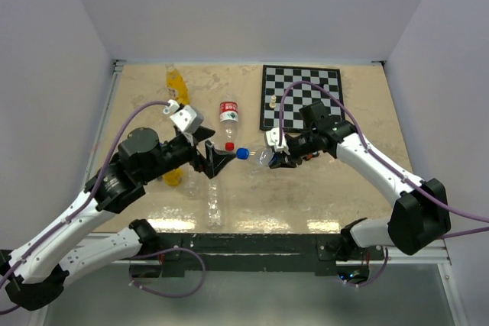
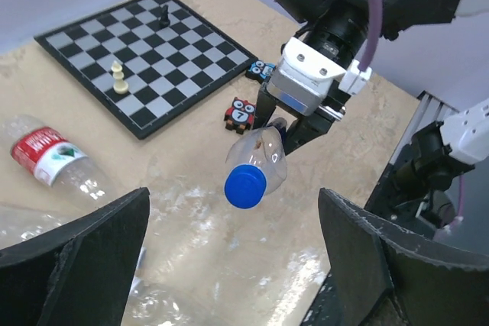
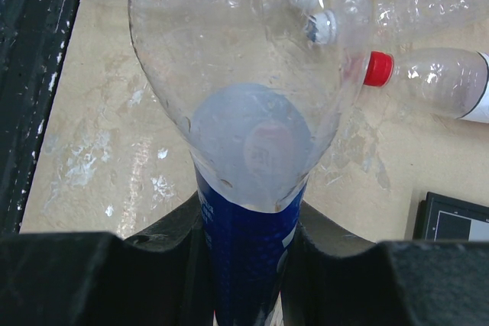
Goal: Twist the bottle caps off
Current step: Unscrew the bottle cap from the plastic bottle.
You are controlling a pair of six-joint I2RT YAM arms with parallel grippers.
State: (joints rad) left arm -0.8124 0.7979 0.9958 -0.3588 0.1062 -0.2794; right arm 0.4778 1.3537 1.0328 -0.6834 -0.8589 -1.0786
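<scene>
The right end effector [image 3: 244,253] is pinching a clear bottle [image 1: 262,157] above mid-table, its blue cap [image 2: 246,186] aimed at 9 o'clock toward the left end effector [image 2: 234,200]. That one is spread wide, its fingertips just short of the cap and touching neither side.

Risks, as I judge them:
- The thin bottle could spin or crumple in the pinch once the cap is twisted.
- An off-centre close could knock the neck aside.
- A freed cap could drop and roll.

How tightly the cap is threaded cannot be told. The right wrist view shows it only as a pale blur through the bottle. An orange bottle [image 1: 174,177] at 8 o'clock is mostly hidden under the left arm.
</scene>
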